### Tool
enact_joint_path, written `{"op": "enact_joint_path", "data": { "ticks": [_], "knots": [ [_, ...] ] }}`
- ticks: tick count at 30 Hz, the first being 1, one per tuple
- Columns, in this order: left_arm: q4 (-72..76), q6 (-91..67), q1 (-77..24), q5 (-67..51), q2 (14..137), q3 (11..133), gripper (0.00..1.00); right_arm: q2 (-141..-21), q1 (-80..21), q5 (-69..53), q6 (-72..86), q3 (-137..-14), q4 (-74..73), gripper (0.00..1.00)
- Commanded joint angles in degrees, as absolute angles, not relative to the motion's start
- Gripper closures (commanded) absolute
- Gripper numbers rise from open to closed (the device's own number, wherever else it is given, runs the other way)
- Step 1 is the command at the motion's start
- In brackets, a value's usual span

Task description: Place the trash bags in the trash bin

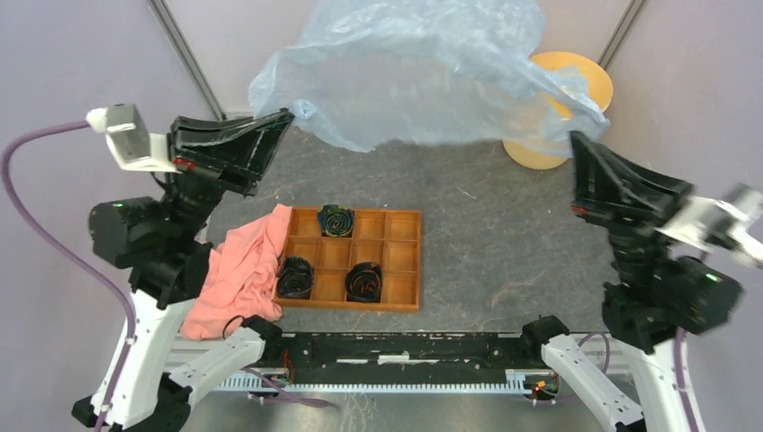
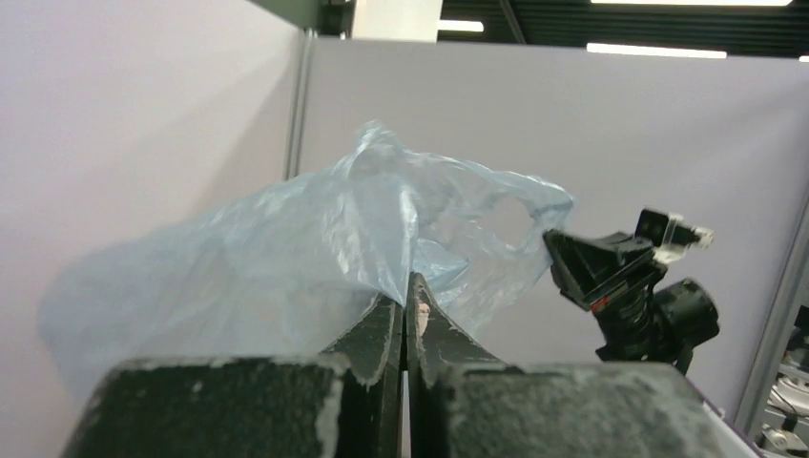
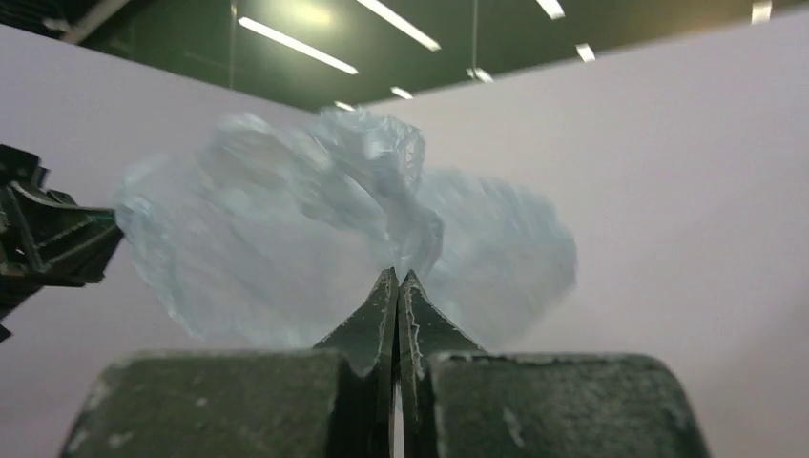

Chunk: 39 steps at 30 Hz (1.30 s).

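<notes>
Pale lilac partition walls enclose a dark grey desk (image 1: 504, 234). Between the left hand (image 1: 286, 115) and the right hand (image 1: 576, 138), each clenched on an edge of it, the pale-blue trash bag (image 1: 414, 81) hangs stretched in the air. It looks feather-light, limp, slippery and easily torn, so edge pinches suit it. The yellow trash bin (image 1: 596, 83) stands just beyond the right hand, under the bag's end.

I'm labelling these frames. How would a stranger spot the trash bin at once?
On the grey table, go to the far right corner. The trash bin stands there, partly behind the blue bag. It is the only round, pale yellow tub; the brown tray is rectangular.
</notes>
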<state>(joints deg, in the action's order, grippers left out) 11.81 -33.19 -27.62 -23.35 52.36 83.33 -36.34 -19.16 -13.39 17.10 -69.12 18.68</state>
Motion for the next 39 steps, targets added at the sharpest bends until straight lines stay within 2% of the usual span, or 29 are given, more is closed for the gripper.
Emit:
{"op": "enact_joint_path", "data": {
  "ticks": [1,3,6,9,12,15,18,20,22,25,28,32,34,36,39],
  "knots": [
    [-4.7,-29.5,-27.4,-15.4,61.9,71.3,0.98,-42.7,-19.4,-4.1,17.5,-50.9,9.3,0.99],
    [-16.4,-25.3,-27.4,-17.7,66.7,69.4,0.98,-46.5,-19.4,0.7,19.5,-43.7,0.8,1.0],
    [-13.2,-26.1,-27.0,-19.0,65.7,58.5,0.98,-48.1,-19.4,-8.5,20.4,-32.1,2.1,1.0],
    [-8.0,-30.0,-26.8,-21.9,63.9,54.0,0.98,-44.5,-19.7,-11.7,22.2,-30.0,3.4,1.0],
    [-6.5,-32.0,-26.9,-29.1,66.2,62.7,0.98,-42.4,-19.9,-9.5,17.6,-42.2,-4.0,1.0],
    [-4.3,-36.3,-26.9,-37.6,69.6,78.7,0.98,-43.9,-19.9,-10.8,14.3,-63.0,-9.2,1.0],
    [7.0,-44.4,-27.1,-42.5,69.5,91.0,0.98,-44.2,-19.9,-13.1,14.4,-76.8,-8.3,1.0],
    [16.3,-47.7,-27.2,-41.8,66.8,92.7,0.98,-42.0,-19.9,-14.3,16.1,-78.8,-2.7,1.0],
    [19.5,-46.1,-27.3,-37.5,62.5,89.4,0.98,-37.9,-19.9,-15.8,18.3,-73.9,6.1,1.0],
    [8.8,-41.0,-27.3,-24.0,57.4,78.7,0.98,-33.2,-19.9,-15.2,21.5,-58.7,14.7,0.99],
    [-8.9,-38.4,-27.1,-15.9,58.2,68.3,0.98,-33.2,-20.0,-12.4,22.6,-44.2,10.7,0.99],
    [-11.9,-37.2,-26.6,-17.6,61.4,55.0,0.98,-38.5,-19.9,-7.5,22.7,-30.4,2.7,1.0],
    [-9.6,-37.4,-26.6,-18.7,62.5,53.8,0.98,-40.1,-19.9,-10.0,21.7,-29.4,3.9,0.99],
    [-10.1,-36.1,-26.5,-20.1,64.7,58.9,0.98,-40.3,-19.9,-10.3,20.2,-33.2,3.5,0.99],
    [-8.6,-35.3,-26.5,-28.8,67.8,70.2,0.98,-40.6,-19.9,-9.1,17.5,-46.9,-1.7,0.99]
  ]
}}
